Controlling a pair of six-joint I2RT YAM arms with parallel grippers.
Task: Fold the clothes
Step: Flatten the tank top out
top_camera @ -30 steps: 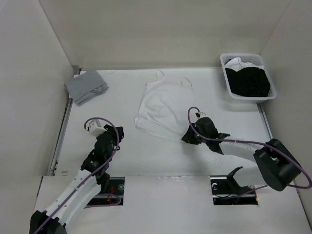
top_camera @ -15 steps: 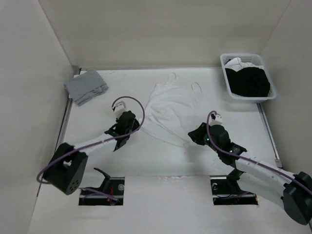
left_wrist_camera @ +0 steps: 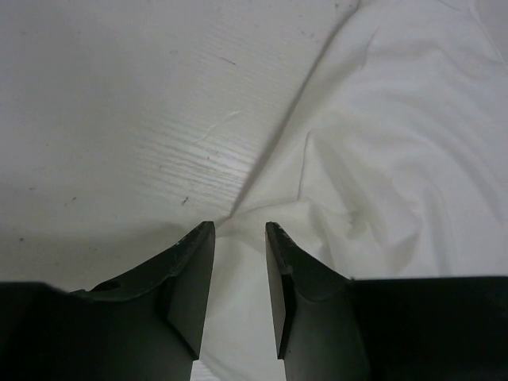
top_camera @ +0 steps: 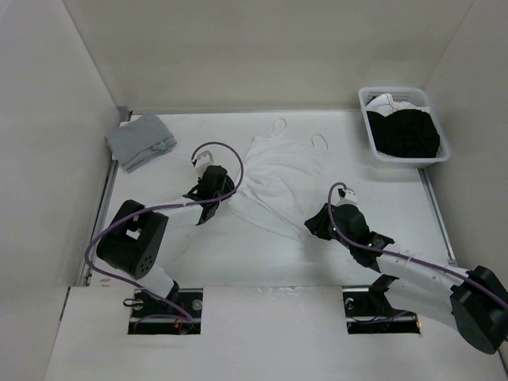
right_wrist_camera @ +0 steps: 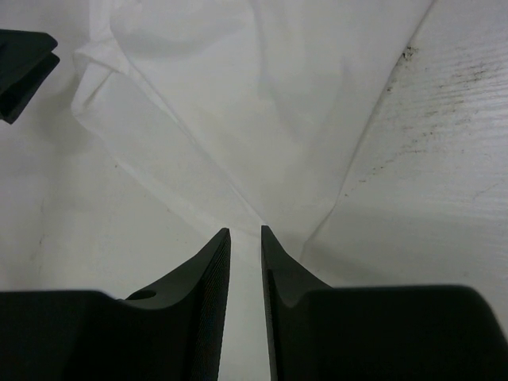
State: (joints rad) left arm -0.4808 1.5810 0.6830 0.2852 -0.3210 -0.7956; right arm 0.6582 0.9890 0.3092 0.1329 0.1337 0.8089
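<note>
**Q:** How were the two end effectors shown?

**A:** The left gripper (left_wrist_camera: 238, 230) was seen with its dark fingers parted and a clear gap left between them. It was set low over the left hem corner of a thin white camisole top (top_camera: 278, 171), whose cloth lay slack in that gap. The right gripper (right_wrist_camera: 244, 232) was shown nearly pressed together, with only a slit left. The garment's right hem corner lay loose on the table just below that gripper's fingertips.

**Q:** Where was the garment placed?

**A:** It was laid wrinkled at the middle of the white wood-grain table (top_camera: 238, 254), hem toward the arms, with its two narrow straps (top_camera: 279, 125) turned to the far wall. A folded grey garment (top_camera: 141, 141) was found at the far left, well apart. A white plastic basket (top_camera: 367, 119) holding a black clothing pile (top_camera: 406, 133) was found at the far right.
</note>
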